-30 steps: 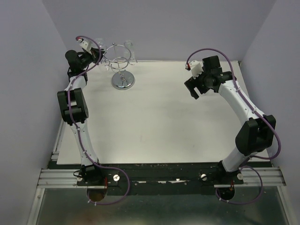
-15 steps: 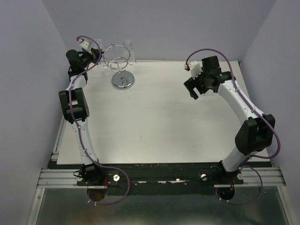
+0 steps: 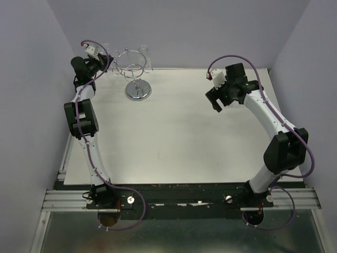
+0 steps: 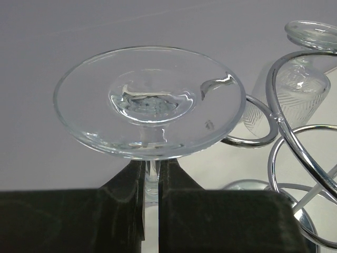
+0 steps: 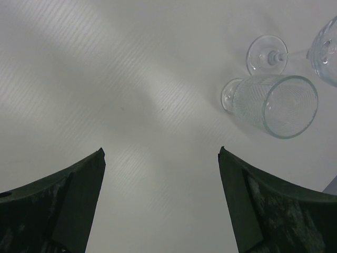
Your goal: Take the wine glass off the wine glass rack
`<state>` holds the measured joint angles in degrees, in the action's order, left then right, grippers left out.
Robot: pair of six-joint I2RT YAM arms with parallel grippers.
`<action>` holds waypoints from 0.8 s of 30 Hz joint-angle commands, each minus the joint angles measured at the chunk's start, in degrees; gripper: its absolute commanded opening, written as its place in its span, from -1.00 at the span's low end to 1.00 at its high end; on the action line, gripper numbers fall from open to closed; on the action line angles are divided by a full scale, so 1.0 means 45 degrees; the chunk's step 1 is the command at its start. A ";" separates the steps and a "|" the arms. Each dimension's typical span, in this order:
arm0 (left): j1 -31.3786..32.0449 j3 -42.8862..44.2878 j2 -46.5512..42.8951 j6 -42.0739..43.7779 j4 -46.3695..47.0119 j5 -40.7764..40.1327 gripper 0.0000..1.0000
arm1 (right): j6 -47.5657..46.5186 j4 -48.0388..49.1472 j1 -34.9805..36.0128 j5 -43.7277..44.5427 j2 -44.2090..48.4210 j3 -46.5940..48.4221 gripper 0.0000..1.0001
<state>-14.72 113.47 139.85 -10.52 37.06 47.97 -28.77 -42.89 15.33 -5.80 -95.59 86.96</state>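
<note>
My left gripper (image 4: 151, 176) is shut on the thin stem of a clear wine glass (image 4: 150, 103), which hangs upside down with its round foot on top. The foot sits just left of a small loop of the chrome wine glass rack (image 4: 300, 132) and overlaps it in this view. In the top view the left gripper (image 3: 104, 60) is at the far left, beside the rack (image 3: 138, 90). A second patterned glass (image 4: 303, 79) hangs on the rack's far side. My right gripper (image 3: 216, 100) is open and empty above the table; the right wrist view (image 5: 160, 200) shows bare table between its jaws.
The right wrist view shows a patterned glass (image 5: 274, 105) standing upright on the white table (image 5: 105, 79), with a stemmed glass (image 5: 284, 55) standing beside it. The purple back wall (image 3: 184, 31) stands close behind the rack, and the left wall is close to the left arm.
My left gripper has moved left, away from the rack's centre, with the wine glass held in it. The right arm has shifted slightly left.
</note>
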 commanded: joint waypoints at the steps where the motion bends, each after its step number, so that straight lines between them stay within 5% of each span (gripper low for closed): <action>1: -0.0322 -0.0059 -0.0726 0.0111 0.0964 -0.0327 -0.91 | 0.0027 0.0196 0.0069 -0.0351 -0.0144 0.0169 0.90; 11: -0.0694 -0.1150 -0.2129 0.0679 0.0125 0.0004 -0.91 | 0.0339 0.0041 0.0069 -0.0546 -0.0183 0.0460 0.90; 24: -0.0655 -0.8316 -0.9100 -0.1741 -0.0577 0.0591 -0.92 | 0.0476 0.0040 0.0069 -0.1230 0.0266 0.1476 0.90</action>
<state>-17.82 83.37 109.36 -13.26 33.28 48.62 -27.00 -43.03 15.33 -9.10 -95.77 91.31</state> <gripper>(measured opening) 0.136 0.953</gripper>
